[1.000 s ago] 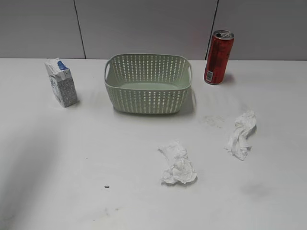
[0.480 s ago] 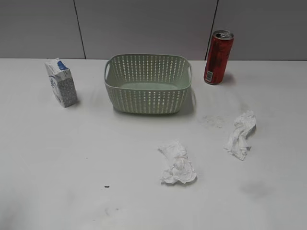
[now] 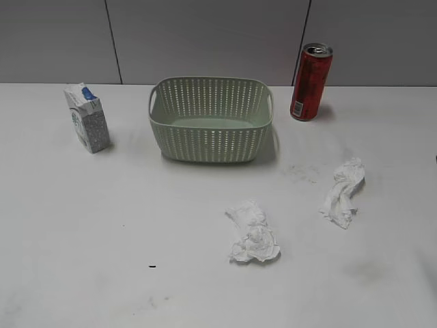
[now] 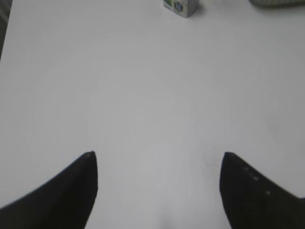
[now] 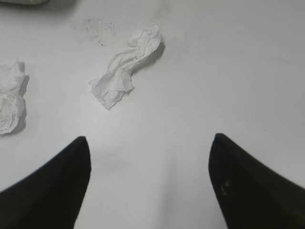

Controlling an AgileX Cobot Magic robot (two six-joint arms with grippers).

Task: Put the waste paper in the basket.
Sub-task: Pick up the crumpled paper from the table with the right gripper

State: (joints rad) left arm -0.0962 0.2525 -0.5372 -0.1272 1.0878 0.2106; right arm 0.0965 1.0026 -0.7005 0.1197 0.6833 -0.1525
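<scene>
The pale green lattice basket (image 3: 212, 137) stands at the back middle of the table. Two crumpled white waste paper wads show. One (image 3: 254, 236) lies in front of the basket, the other (image 3: 343, 191) to its right. A third wad is not in view. My right gripper (image 5: 150, 138) is open and empty, hovering over bare table just short of the right wad (image 5: 126, 67). The middle wad (image 5: 10, 98) is at its left edge. My left gripper (image 4: 158, 155) is open and empty over bare table. Neither gripper shows in the exterior view.
A red drink can (image 3: 311, 82) stands right of the basket at the back. An upright white-and-blue drink carton (image 3: 87, 117) stands left of the basket and shows at the top of the left wrist view (image 4: 181, 5). A grey wall runs behind the table.
No object has moved. A faint shadow on the left part of the table has faded away.
</scene>
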